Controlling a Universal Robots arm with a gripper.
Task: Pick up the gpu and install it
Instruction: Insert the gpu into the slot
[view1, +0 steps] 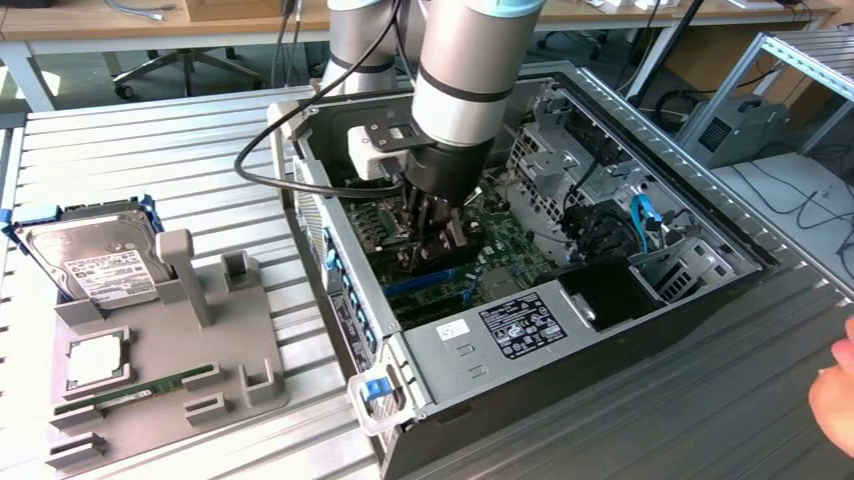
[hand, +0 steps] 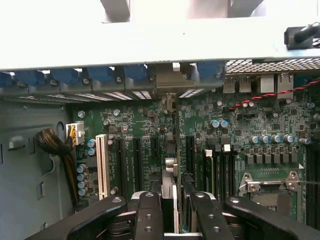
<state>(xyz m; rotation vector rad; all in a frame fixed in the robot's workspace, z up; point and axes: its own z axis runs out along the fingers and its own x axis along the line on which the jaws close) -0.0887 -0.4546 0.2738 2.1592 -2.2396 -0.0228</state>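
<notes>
One gripper (hand: 170, 212) pinches the gpu (hand: 170, 170) edge-on over the motherboard (hand: 235, 125); you keep the card upright and square to its slot.

gpu (hand: 170, 200): seen edge-on between the gripper (hand: 170, 212) fingers in the wrist view; fan face and lower edge hidden, slot contact cannot be told.
gripper fingers (view1: 441, 225): largely masked by the arm (view1: 461, 90) in the exterior view; bases cut off by the wrist view's edge.
motherboard (hand: 240, 150): markings too small to be read.
case label (view1: 523, 326): text too small to be read.
hard drive (view1: 94, 255): lower part hidden behind the grey holder (view1: 174, 340).
hand (view1: 838, 390): cut off at the exterior view's right edge.
</notes>
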